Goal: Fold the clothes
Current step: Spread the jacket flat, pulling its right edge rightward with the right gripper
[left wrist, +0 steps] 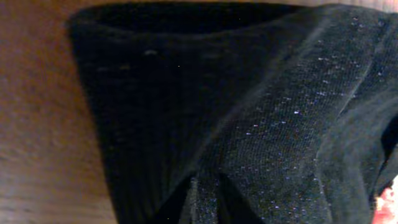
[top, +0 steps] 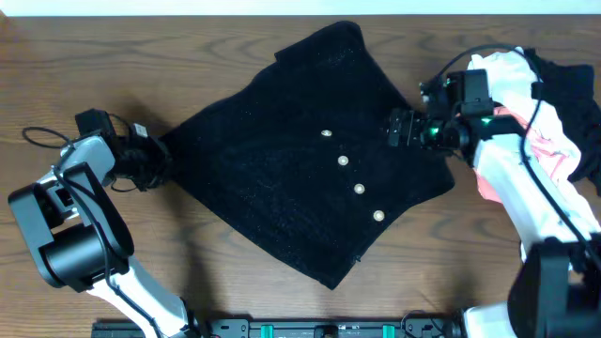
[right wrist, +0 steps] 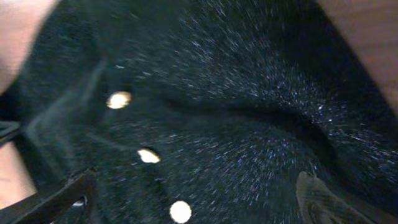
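Note:
The clothes are chiefly a large black knit garment (top: 282, 178) spread flat mid-table, with a row of pale round buttons (top: 344, 161). My left gripper (top: 158, 158) is at its left corner. In the left wrist view a narrow fold of the black knit (left wrist: 249, 124) sits pinched between the dark jaws of the left gripper (left wrist: 205, 208). My right gripper (top: 399, 127) hovers at the garment's right edge. In the right wrist view the right gripper (right wrist: 193, 186) stands wide open over the knit (right wrist: 236, 93) and its buttons (right wrist: 118, 99), with nothing gripped.
A heap of pink, white and black garments (top: 554, 103) lies at the back right, under the right arm. A black cable (top: 42, 139) loops at the far left. A dark rail (top: 329, 329) runs along the wooden table's (top: 235, 56) front edge.

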`<action>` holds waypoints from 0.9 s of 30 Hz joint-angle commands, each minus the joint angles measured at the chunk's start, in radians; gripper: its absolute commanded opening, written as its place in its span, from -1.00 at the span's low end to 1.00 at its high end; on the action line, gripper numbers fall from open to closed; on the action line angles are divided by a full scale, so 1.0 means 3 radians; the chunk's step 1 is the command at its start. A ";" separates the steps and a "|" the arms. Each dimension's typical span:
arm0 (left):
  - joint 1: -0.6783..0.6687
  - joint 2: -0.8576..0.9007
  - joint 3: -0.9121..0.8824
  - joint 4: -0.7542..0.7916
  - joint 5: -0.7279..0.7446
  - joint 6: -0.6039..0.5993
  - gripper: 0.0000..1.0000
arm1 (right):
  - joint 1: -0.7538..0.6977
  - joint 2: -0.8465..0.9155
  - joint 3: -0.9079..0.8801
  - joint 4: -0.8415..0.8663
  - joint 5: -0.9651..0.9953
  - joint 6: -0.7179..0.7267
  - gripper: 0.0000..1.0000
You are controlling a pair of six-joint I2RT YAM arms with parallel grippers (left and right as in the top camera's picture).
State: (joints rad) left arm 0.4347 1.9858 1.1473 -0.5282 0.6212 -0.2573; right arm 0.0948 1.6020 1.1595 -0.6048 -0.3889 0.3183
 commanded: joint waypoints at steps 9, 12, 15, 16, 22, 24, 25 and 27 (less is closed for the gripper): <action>0.0095 0.0318 -0.0098 0.0070 -0.0356 0.0158 0.11 | -0.0140 -0.0153 0.0097 -0.0172 0.0435 -0.0155 0.99; 0.0095 0.0186 -0.0098 0.0045 -0.0345 0.0216 0.14 | -0.0140 -0.0158 0.0097 -0.0295 0.0436 -0.0134 0.98; 0.0075 -0.0029 -0.0098 0.0034 -0.0341 0.0320 0.16 | -0.0154 -0.0195 0.0100 -0.0434 0.0455 -0.0004 0.99; 0.0061 -0.0126 -0.0098 0.0034 -0.0336 0.0359 0.18 | -0.0167 -0.0210 0.0100 -0.0491 0.0479 0.0047 0.99; -0.0099 -0.0752 -0.0098 0.0042 -0.0338 0.0450 0.25 | -0.0299 -0.0342 0.0103 -0.0949 0.0543 0.0139 0.99; -0.0189 -0.0964 -0.0098 0.0058 -0.0338 0.0518 0.33 | -0.0361 -0.0366 0.0103 -0.1171 0.0547 0.0191 0.98; -0.0229 -0.1047 -0.0098 0.0060 -0.0338 0.0558 0.35 | -0.0371 -0.0367 0.0103 -0.1241 0.0548 0.0214 0.98; -0.0308 -0.1195 -0.0098 0.0057 -0.0338 0.0647 0.43 | -0.0381 -0.0366 0.0100 -0.1397 0.0548 0.0281 0.99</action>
State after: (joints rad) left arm 0.3744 1.6920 1.1187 -0.5125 0.5457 -0.1226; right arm -0.0086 1.5124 1.1820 -0.9920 -0.2337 0.3573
